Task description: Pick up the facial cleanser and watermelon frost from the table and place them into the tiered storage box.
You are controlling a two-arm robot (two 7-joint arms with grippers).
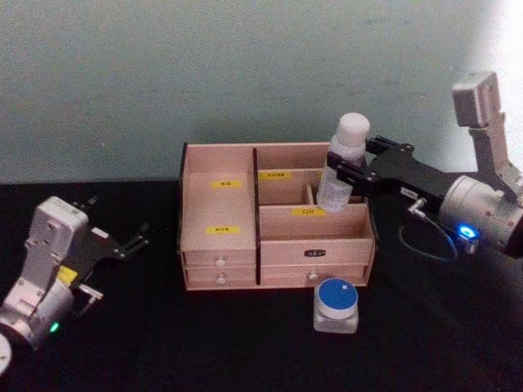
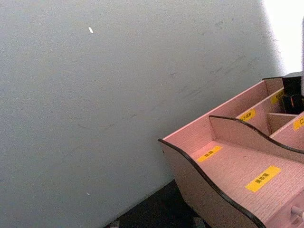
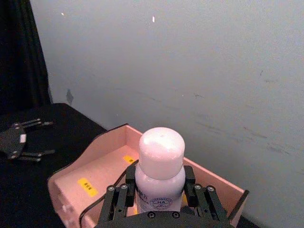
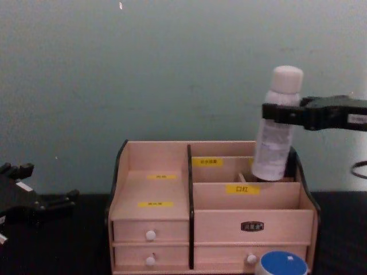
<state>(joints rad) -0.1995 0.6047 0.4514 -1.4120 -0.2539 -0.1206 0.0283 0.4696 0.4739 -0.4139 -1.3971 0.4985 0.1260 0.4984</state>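
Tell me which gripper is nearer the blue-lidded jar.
Right. The right gripper holds a bottle over the storage box, behind the jar; the left gripper rests open, far left.

We cannot read some of the yellow labels [image 1: 231,184] on the tiered storage box [image 1: 221,245]; their print is too small in every view. The print on the white-capped bottle [image 3: 161,147] is too small as well. In the right wrist view the right gripper [image 3: 160,172] hides the bottle's lower part, and the bottle covers a part of the box behind it. We cannot tell if the bottle's base touches the compartment floor. In the chest view the bottom edge cuts the blue-lidded jar [image 4: 279,263], and the left edge cuts the left gripper [image 4: 49,186]. In the left wrist view the box runs out at the right and bottom edges, and a dark part [image 2: 292,90] there is cut too much to name.
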